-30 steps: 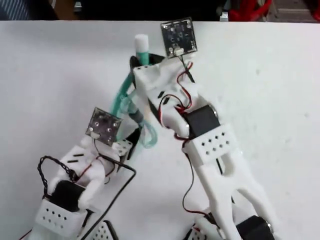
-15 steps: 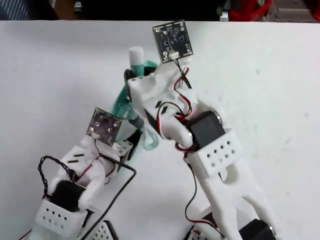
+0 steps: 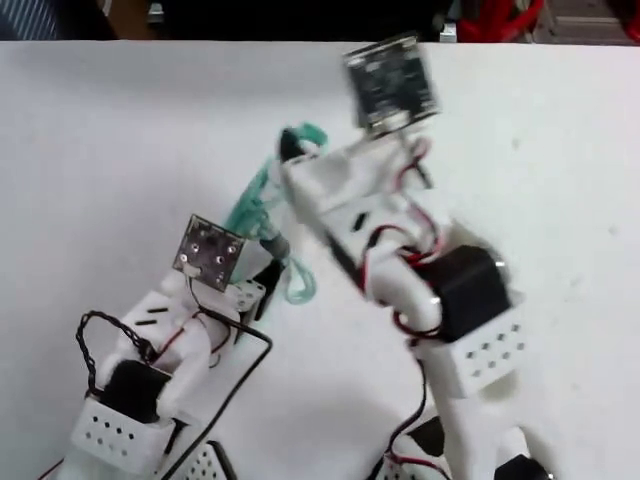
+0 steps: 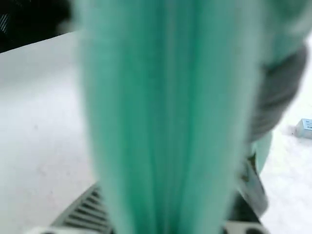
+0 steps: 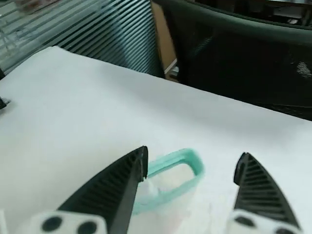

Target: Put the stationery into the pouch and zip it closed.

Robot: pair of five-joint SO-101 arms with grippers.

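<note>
**A:** From above, what is there, and how many of each?

**B:** Two arms on one white table. The left arm is in the lower left of the frame, and the right arm runs from the lower right up to the centre. Each carries one camera board, so there are two. One is left of centre, the other near the top. One pouch, clear with teal edging, stands on edge between the arms, just left of centre. The left gripper meets its lower end.

**A:** Any writing?

**B:** The marks on the boards are too small to read.

**A:** And the room?

**B:** Dark along the top edge, with a red shape in the upper right corner.

**A:** The left wrist camera?

**B:** The pouch's teal band sits right against the lens and runs down between the claw's fingers, one of them ribbed. The claw is narrow, clamped on the pouch. A grey object sits beside the band, but I cannot tell what it is. One small blue item lies on the table, its print too small to read.

**A:** The right wrist camera?

**B:** The right gripper is spread wide and holds nothing. Its two black ribbed fingers are well apart. The teal rim of the pouch's mouth forms a loop on the table between them. Beyond the table's edge are slatted blinds and a dark chair.
</note>
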